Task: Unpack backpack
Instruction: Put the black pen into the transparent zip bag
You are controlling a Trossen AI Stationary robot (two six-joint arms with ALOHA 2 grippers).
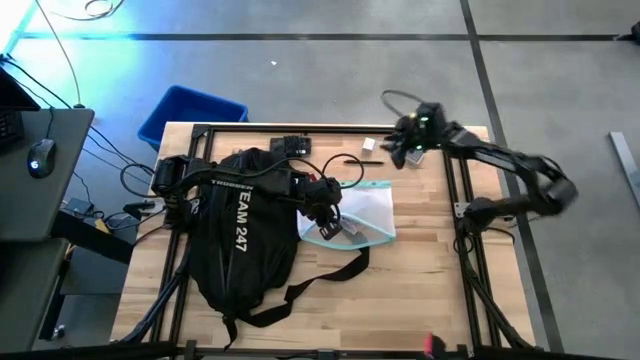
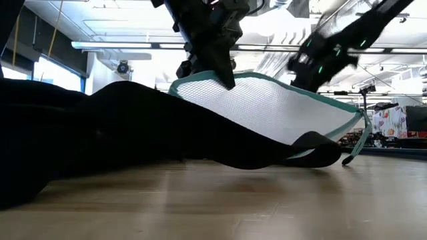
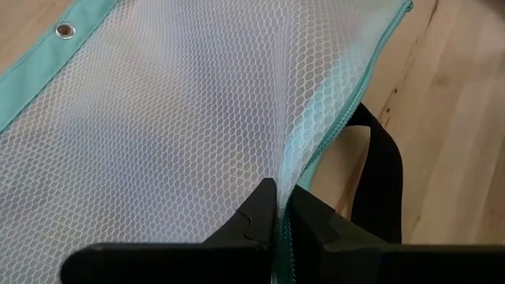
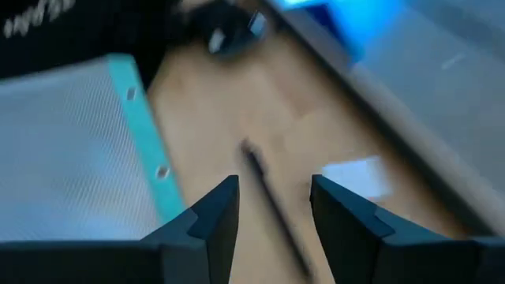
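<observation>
Backpack (image 1: 240,240) lies beside left gripper (image 1: 325,222).

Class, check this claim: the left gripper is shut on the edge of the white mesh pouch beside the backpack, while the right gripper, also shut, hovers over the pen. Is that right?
One detail is wrong: the right gripper is open, not shut. The right wrist view shows its fingers apart above the pen. The rest holds: the left gripper is shut on the edge of the white mesh pouch beside the backpack.
</observation>
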